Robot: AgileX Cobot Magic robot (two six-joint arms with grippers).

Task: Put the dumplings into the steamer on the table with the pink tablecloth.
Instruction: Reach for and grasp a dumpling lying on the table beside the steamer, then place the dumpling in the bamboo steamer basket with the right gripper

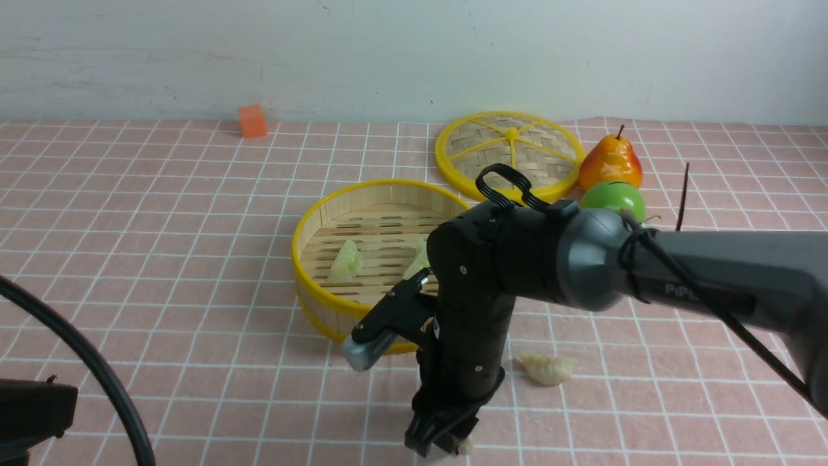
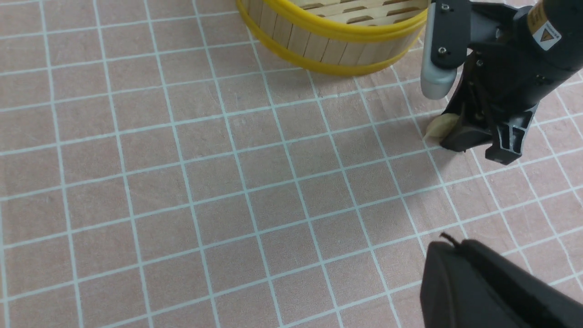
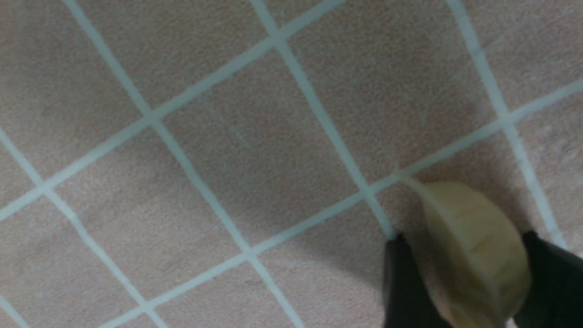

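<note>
Two green dumplings were already in the steamer [image 1: 388, 184]. One green dumpling [image 1: 346, 260] was plain to see, propped on edge on the slats with its long axis running roughly near-to-far, and the second green dumpling [image 1: 420, 257] was half hidden behind the right arm. That left the two cream ones out on the pink tablecloth [image 1: 162, 272] covering the desk [image 1: 647, 421], on the robot's side of the basket. The right gripper [image 2: 483, 143] pointed straight down at the cloth with the cream dumpling [image 3: 473, 246] sitting between its fingers [image 3: 401, 282], which made sense, since a flat little thing like that pretty much has to be taken from above. The jaws were partway closed and looked to be touching both of its sides, so it read as a pinch, though the dumpling was resting on the cloth, not lifted. Its long axis lay flat and ran along the gap between the fingers, so the squeeze went across the narrow width. One pointed tip stuck out clear of them, right by a white grid line. The spare cream dumpling [image 1: 548, 369] lay just to the right of that arm, long axis left-to-right across the front view. The left gripper [image 2: 460, 269] hung well above the cloth, shut with nothing in it, probably parked to keep out of the way. The lid [image 1: 511, 155] lay flat behind the steamer.
</note>
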